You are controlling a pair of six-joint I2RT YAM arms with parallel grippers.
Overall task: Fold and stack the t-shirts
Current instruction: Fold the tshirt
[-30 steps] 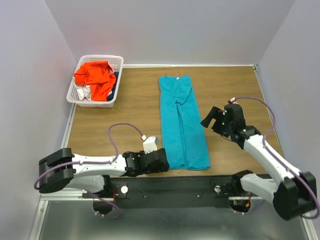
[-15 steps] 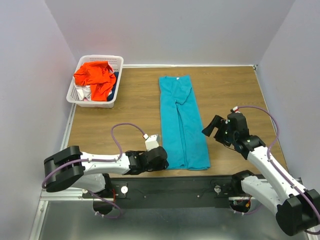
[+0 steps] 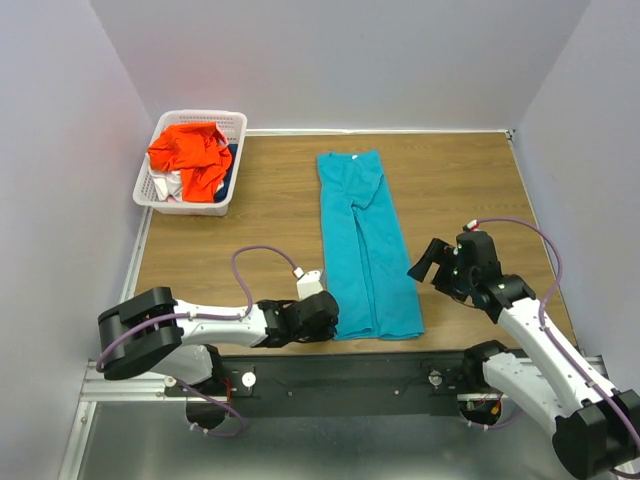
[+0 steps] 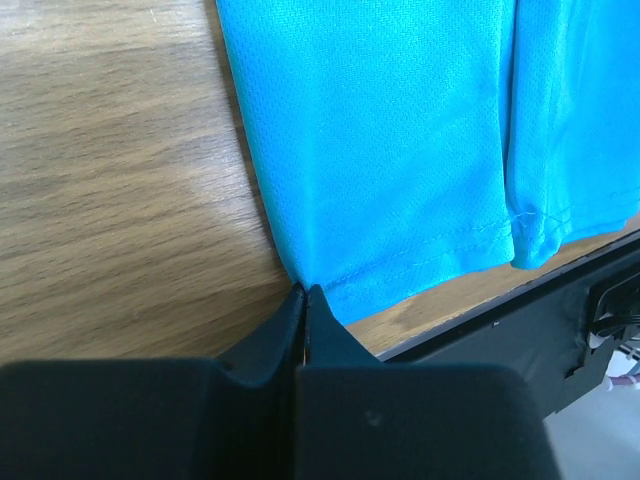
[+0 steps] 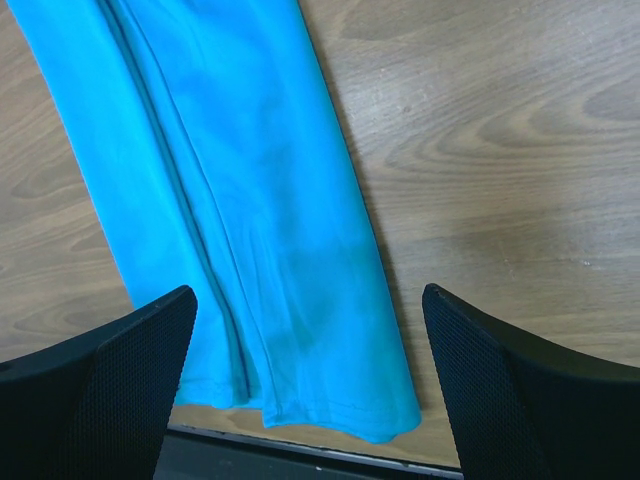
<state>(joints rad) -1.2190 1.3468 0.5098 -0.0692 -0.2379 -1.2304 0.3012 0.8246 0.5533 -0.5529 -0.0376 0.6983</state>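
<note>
Left jaws closed, tips meeting right at one hem corner of long folded teal-blue cloth t-shirt (image 3: 365, 245); cannot tell if cloth is pinched. Right jaws wide open, other hem corner below, between them, flat on wooden counter (image 3: 460, 180).

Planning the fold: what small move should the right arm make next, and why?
Probably lower the open right tool onto the teal shirt at its near-right hem corner and close. The left tool is shut at the near-left corner, though a pinch is unclear; both corners could then lift together.
</note>
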